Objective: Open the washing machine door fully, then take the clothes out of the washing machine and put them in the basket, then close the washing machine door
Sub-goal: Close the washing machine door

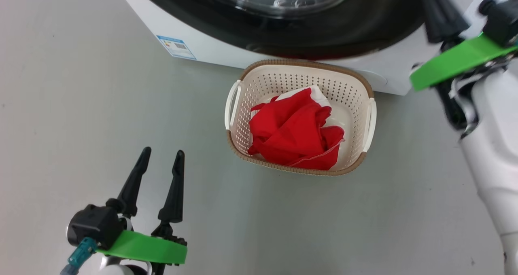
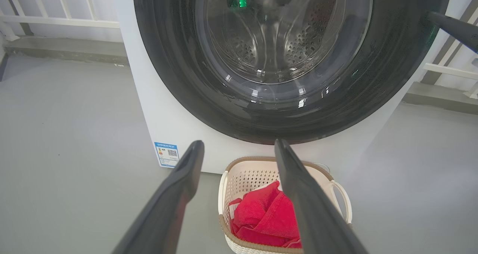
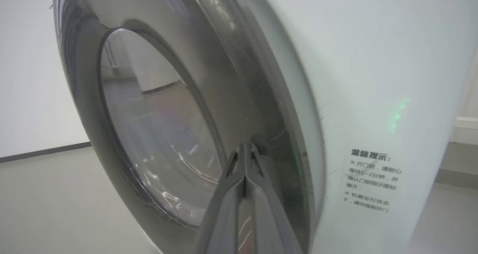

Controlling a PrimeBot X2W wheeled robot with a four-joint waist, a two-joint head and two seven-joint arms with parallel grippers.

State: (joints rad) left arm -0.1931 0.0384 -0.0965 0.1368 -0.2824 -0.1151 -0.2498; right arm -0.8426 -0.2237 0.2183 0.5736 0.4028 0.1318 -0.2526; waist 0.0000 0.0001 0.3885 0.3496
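The washing machine fills the top of the head view, and its door with the glossy black rim lies against the white front. On the floor just before it stands the cream basket holding the red clothes. My left gripper hovers open and empty at the lower left, short of the basket. The left wrist view shows my left gripper aimed at the door, above the basket and the clothes. My right gripper is shut with its tips pressed on the door's black rim; in the head view the right gripper is at the upper right.
Bare grey floor spreads left of and in front of the basket. A blue label marks the machine's lower corner. A notice sticker sits on the white front beside the door. White railings stand behind the machine.
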